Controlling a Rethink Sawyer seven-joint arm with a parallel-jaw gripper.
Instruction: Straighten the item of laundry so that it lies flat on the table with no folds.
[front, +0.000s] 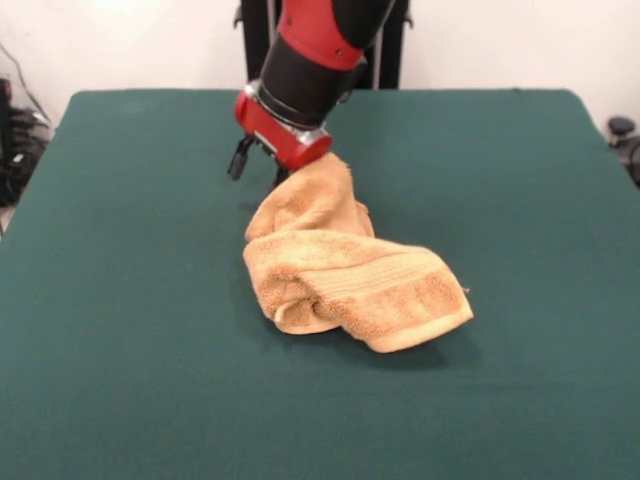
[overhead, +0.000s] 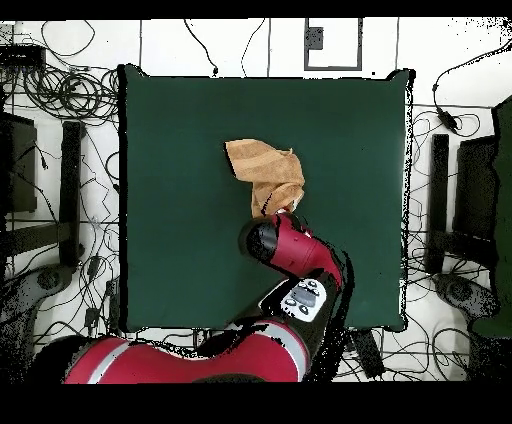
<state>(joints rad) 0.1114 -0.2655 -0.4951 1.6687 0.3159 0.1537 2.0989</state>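
Towel (front: 345, 275) bunched under end effector (front: 262, 168)

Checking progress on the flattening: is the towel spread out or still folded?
Still folded: the towel lies bunched in thick overlapping folds on the table, one end lifted toward the tool.

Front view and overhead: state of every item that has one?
towel: crumpled and folded over itself, its far end raised up at the tool, the rest lying on the table.
tool: low at the towel's raised end; open.
table: green cloth lying flat, bare around the towel.
cables: tangled on the floor around the table.
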